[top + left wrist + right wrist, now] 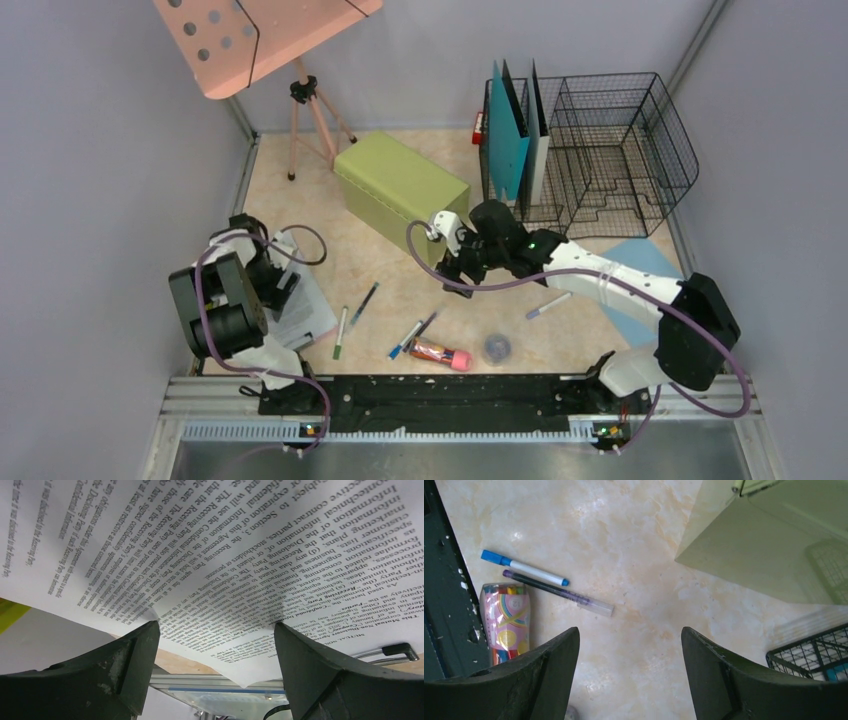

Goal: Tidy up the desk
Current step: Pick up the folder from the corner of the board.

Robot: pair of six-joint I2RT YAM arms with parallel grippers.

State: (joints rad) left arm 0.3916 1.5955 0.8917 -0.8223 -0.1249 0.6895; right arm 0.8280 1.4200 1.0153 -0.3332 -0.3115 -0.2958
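The beige marbled counter [390,265] fills the space between the grey walls [100,150]. A black wire basket [620,150] stands at 2 o'clock and an olive-green box [400,185] at 12. At 9 o'clock the left pincer [215,630] gapes wide, with a printed sheet [225,545] bowed across its tips. The right pincer [629,635], also wide, hovers over bare counter near centre. A pink marker pack [505,625], a blue-capped marker [524,568] and a purple pen [559,594] lie at 6 o'clock.
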